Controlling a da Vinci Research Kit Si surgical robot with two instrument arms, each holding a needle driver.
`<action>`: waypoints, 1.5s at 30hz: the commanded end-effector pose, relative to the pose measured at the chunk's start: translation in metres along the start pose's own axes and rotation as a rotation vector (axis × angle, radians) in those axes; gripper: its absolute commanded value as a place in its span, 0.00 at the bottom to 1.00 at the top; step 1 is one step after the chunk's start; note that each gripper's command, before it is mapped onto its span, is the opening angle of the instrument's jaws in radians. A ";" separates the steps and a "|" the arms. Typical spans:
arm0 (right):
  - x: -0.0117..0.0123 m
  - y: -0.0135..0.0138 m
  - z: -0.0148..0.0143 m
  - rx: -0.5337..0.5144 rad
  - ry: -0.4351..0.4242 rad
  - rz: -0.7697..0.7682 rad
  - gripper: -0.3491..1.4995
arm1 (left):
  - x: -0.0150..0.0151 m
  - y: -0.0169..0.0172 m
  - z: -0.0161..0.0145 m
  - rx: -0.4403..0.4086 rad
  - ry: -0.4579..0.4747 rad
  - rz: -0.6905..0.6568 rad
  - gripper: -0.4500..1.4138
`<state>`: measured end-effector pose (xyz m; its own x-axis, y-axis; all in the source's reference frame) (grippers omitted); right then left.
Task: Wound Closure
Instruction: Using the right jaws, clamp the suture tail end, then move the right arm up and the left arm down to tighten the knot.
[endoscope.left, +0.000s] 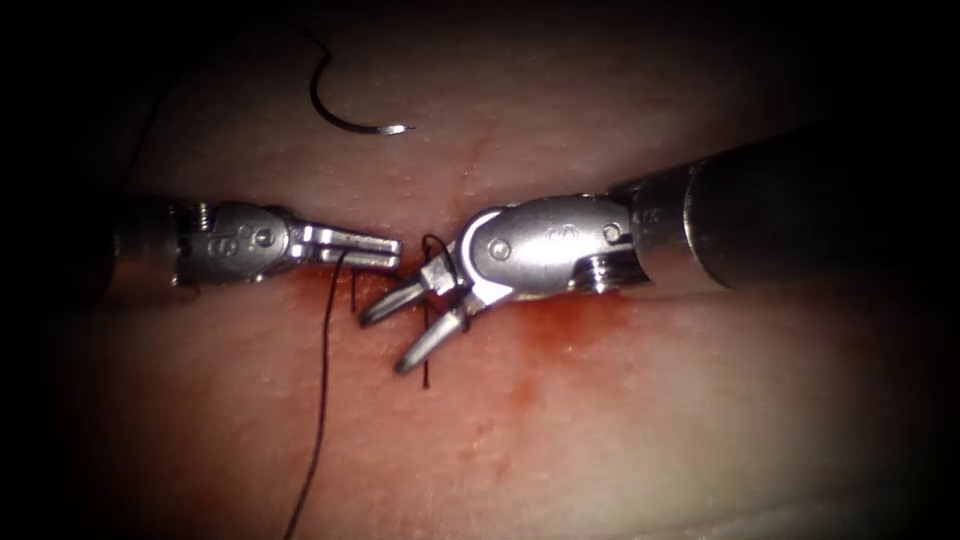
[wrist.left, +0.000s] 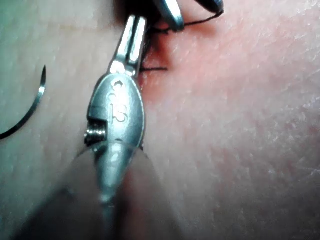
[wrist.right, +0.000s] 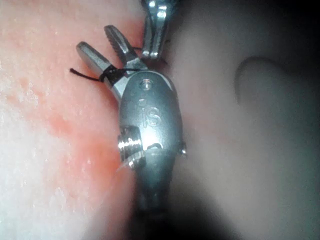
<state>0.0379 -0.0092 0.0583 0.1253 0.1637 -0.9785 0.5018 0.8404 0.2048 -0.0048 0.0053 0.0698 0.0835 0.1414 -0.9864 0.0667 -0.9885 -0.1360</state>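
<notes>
At the cut: L tool clamps thread, R tool gapes w/ thread round it; needle lies free beyond.

- The tissue carries everything, stained with red fluid around the cut.
- The needle lies free on it, well apart from the cut.
- Thread trails across its surface.

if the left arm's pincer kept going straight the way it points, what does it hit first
Probably the right arm's silver open pincer: the left arm's shut silver pincer points right, at the dark thread looped round the right tool's jaw bases. Depth is unclear.
</notes>
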 end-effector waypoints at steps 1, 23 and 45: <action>-0.0003 0.0002 0.0010 0.006 -0.001 -0.003 0.71 | -0.0006 -0.0003 0.0004 -0.001 0.001 0.001 0.00; -0.0019 -0.0019 0.0015 0.133 -0.128 -0.040 0.56 | -0.0006 0.0004 -0.0001 -0.008 0.002 0.000 0.00; -0.0023 0.0000 -0.0002 0.147 -0.165 -0.029 0.00 | 0.0005 0.0037 -0.0002 -0.022 -0.006 0.002 0.00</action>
<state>0.0368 -0.0095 0.0600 0.2435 0.0497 -0.9686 0.6214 0.7588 0.1951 -0.0038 0.0014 0.0682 0.0775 0.1383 -0.9874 0.0899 -0.9873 -0.1313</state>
